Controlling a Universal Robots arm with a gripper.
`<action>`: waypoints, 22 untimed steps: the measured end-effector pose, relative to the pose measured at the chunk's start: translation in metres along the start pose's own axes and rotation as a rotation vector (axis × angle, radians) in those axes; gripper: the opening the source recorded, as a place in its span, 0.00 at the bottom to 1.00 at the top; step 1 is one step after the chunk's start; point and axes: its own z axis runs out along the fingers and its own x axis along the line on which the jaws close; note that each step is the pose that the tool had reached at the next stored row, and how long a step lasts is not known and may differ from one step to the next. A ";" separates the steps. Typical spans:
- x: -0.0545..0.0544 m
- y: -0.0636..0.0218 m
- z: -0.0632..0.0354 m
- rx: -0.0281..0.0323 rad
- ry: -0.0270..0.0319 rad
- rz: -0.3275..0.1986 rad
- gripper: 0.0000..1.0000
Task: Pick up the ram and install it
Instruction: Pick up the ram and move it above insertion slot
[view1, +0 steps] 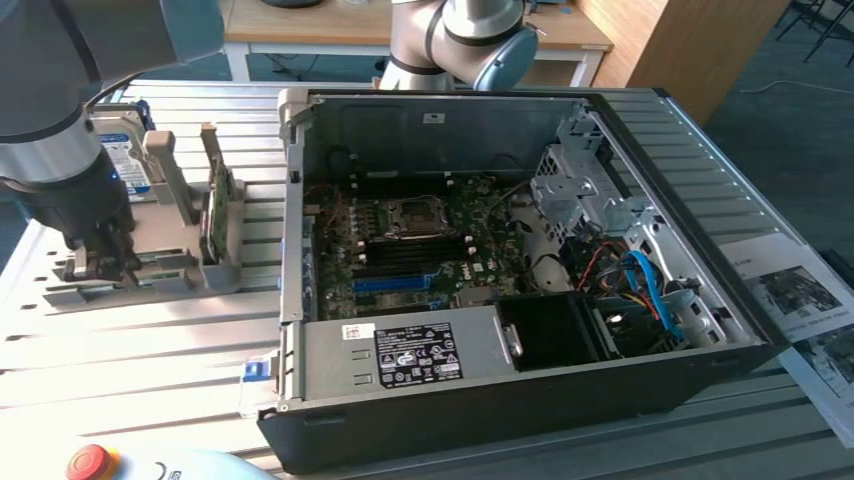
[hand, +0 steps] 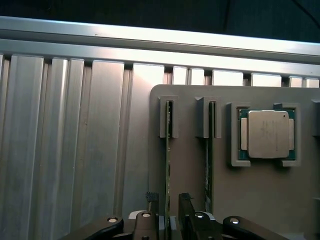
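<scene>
The claw (hand: 168, 200) stands apart, its fingers (hand: 152, 202) straddling the ram (hand: 168, 150), which sits on edge in the holder (hand: 189, 170). A second stick (hand: 209, 165) stands just beside the claw.

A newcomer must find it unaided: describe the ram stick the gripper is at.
Find the grey holder on the slatted metal table, at the exterior view's left of the open computer case. In it a square silver processor lies beside two thin green boards on edge. The ram is the one farther from the processor, past its twin, straddled by the open gripper.
</scene>
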 end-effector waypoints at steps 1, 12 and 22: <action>0.000 0.0000 0.0001 0.0000 0.0000 0.000 0.30; -0.001 -0.0004 0.0019 -0.0001 0.0001 0.000 0.30; -0.001 -0.0013 0.0032 -0.0001 0.0001 0.000 0.30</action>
